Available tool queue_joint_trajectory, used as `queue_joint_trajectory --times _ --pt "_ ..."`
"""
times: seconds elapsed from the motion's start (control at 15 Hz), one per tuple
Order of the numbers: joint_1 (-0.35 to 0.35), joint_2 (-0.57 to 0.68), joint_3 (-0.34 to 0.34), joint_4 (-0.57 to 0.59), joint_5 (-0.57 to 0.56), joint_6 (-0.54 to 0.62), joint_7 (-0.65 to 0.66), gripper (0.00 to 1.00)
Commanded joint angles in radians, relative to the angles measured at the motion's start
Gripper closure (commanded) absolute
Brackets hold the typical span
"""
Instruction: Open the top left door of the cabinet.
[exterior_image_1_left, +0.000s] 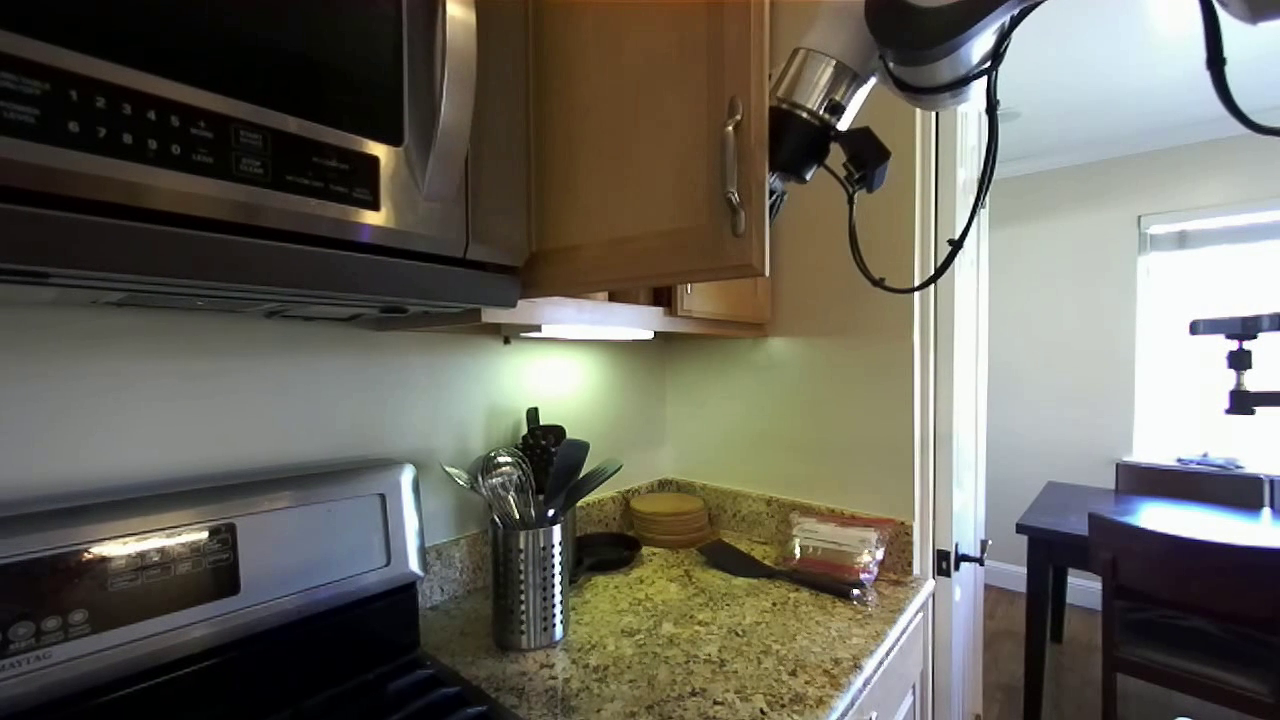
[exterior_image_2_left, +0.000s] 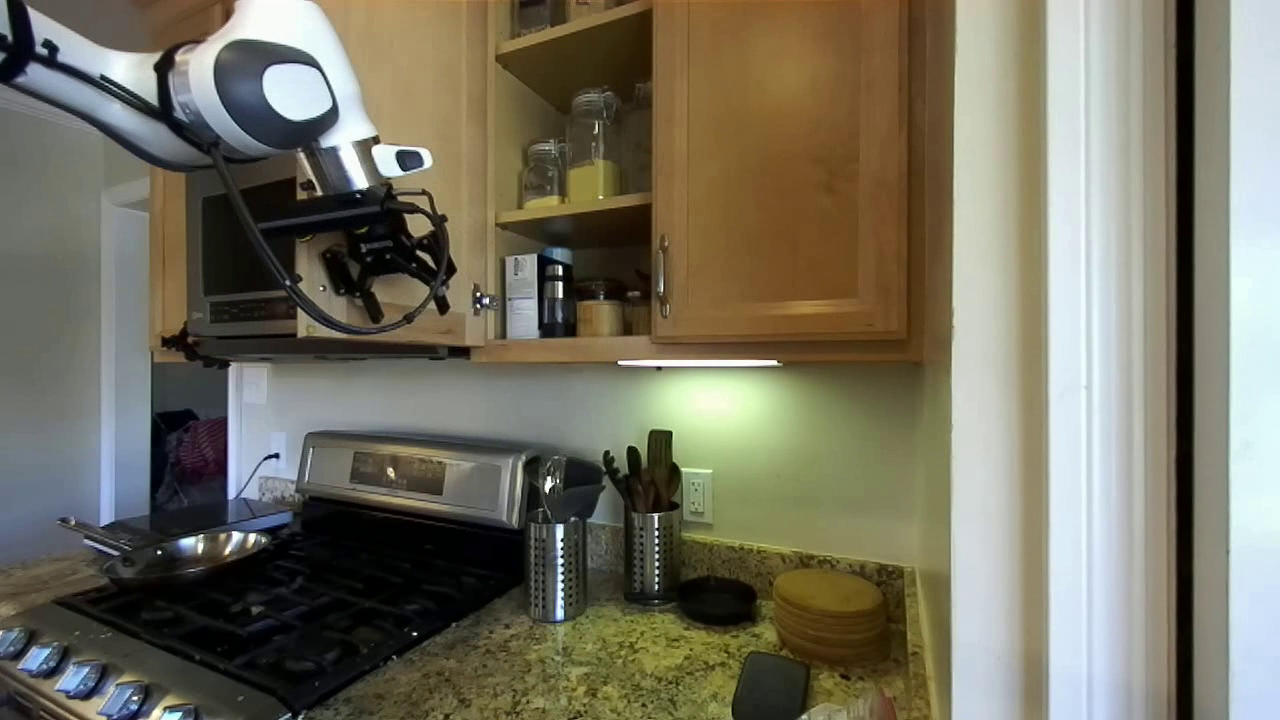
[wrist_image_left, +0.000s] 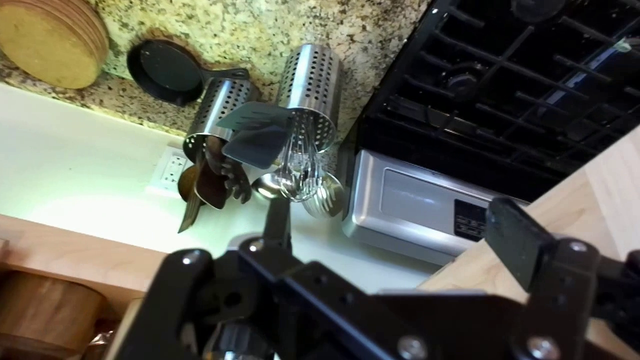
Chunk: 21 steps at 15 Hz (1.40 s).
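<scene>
One tall, narrow light maple-wood door (exterior_image_1_left: 630, 130), top left, its slim silver bar handle (exterior_image_1_left: 733, 165) upright, stands swung open from the light maple-wood wall cabinet (exterior_image_2_left: 575, 350), which hangs above the back edge of the speckled granite worktop (exterior_image_2_left: 620, 670). The matching maple-wood right door (exterior_image_2_left: 780, 170) is closed; clear glass jars (exterior_image_2_left: 593, 150) stand on the exposed shelves (exterior_image_2_left: 600, 215). On the inner side of the swung-out left door, high above the worktop's left edge or close to it, is the black two-fingered gripper (exterior_image_2_left: 409, 307). Its dark fingers (wrist_image_left: 517, 242) are spread wide, with nothing gripped between them; whether either touches the door, I cannot tell.

Along the left edge, next to the black and steel gas range (exterior_image_2_left: 330, 590), stands a perforated steel cylinder (exterior_image_2_left: 557, 570) holding a wire whisk (exterior_image_1_left: 508, 490) and dark spatulas (wrist_image_left: 260, 142). A second perforated steel cylinder (exterior_image_2_left: 654, 555), filled with brown wooden utensils (exterior_image_2_left: 650, 475), is close to the back edge, with a small round black skillet (exterior_image_2_left: 717, 600) just beside it. The back right corner has a stack of round tan discs (exterior_image_2_left: 830, 630). Toward the front right corner lie a black flat-bladed spatula (exterior_image_1_left: 735, 560), its blade toward the discs, and a clear plastic bag with red edging (exterior_image_1_left: 835, 545). Beyond the left edge, a shallow silver pan (exterior_image_2_left: 215, 548) sits on the range.
</scene>
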Motion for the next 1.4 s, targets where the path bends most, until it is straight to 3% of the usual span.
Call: queue_joint_trajectory --times 0.0,0.8,0.93,1.0,1.33 --pt "0.029 0.006 0.0 -0.001 0.034 0.001 -0.045 0.0" --pt "-0.097 0.081 -0.008 -0.16 -0.027 -0.225 0.097 0.0" --pt "-0.12 0.086 -0.002 -0.186 -0.041 -0.23 0.154 0.0" --pt "-0.098 0.098 -0.01 -0.158 -0.017 -0.211 0.092 0.0" --pt "-0.109 0.099 -0.009 -0.179 -0.024 -0.211 0.127 0.0"
